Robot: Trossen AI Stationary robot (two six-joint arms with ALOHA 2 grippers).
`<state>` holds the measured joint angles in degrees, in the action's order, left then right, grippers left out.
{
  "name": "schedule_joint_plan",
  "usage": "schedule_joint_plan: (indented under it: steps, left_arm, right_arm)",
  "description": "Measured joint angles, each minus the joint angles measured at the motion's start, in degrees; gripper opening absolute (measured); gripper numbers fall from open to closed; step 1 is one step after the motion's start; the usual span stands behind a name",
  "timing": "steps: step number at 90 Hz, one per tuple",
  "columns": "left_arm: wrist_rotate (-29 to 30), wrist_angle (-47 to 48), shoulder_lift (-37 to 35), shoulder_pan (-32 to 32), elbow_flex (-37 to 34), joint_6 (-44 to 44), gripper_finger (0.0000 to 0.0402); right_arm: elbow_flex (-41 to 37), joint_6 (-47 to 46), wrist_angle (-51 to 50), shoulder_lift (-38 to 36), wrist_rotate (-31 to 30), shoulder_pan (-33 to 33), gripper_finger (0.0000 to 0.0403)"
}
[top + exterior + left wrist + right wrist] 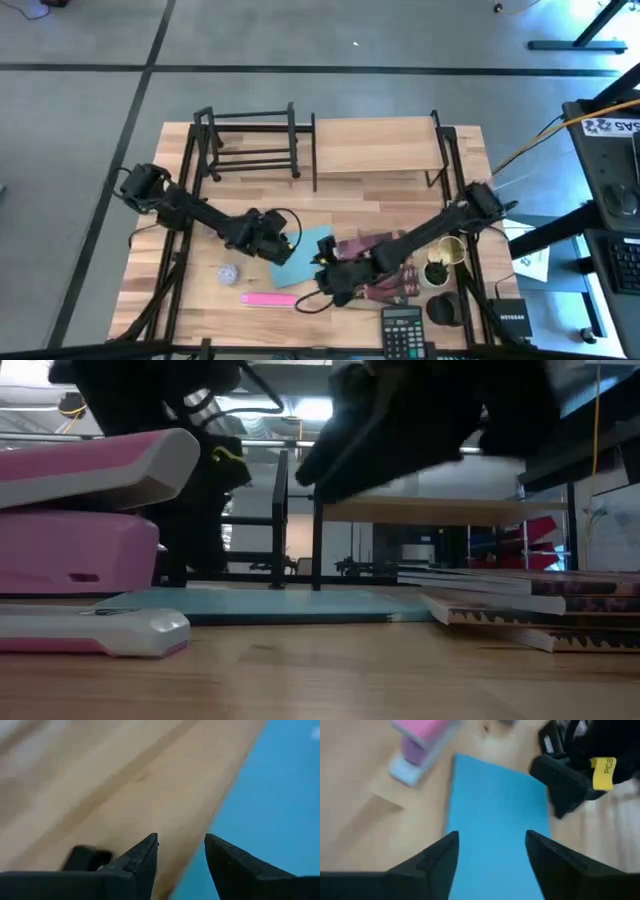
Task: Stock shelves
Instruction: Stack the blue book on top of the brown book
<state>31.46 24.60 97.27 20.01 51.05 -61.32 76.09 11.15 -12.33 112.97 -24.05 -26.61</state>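
Shelves (375, 145) unstocked; your left gripper (283, 243) and right gripper (328, 272), jaws part-open, empty, flank blue book (305, 255), probably for two-sided pickup

Two dark jointed arms, black cables, yellow tag (603, 772), pointed black fingers (140, 860)

Left gripper (288, 246) and right gripper (328, 272) flank the blue book (305, 252), well apart from the shelves (375, 145).
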Motion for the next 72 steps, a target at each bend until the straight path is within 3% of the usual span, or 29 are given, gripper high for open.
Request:
schedule_joint_plan:
  steps: [27, 41, 63, 72]
  left_arm:
    - [-1.21, -6.77, 0.15, -1.23, -4.07, 0.00, 0.0120]
    - [-0.46, -12.35, 0.09, -2.35, -6.53, 0.57, 0.0119]
    - [0.97, -11.63, 0.11, -2.54, -6.57, 1.28, 0.0119]
    - [1.03, -11.49, 0.11, -2.54, -6.58, 0.70, 0.0119]
  right_arm:
    - [2.06, 5.64, 0.55, 5.23, -4.30, 0.48, 0.0257]
    - [2.06, 5.93, 1.27, 6.01, -0.33, 1.20, 0.0257]
    - [2.15, 5.82, 2.19, 8.72, 7.30, 2.77, 0.0257]
    - [2.21, 5.01, 3.07, 9.86, 7.31, 3.04, 0.0257]
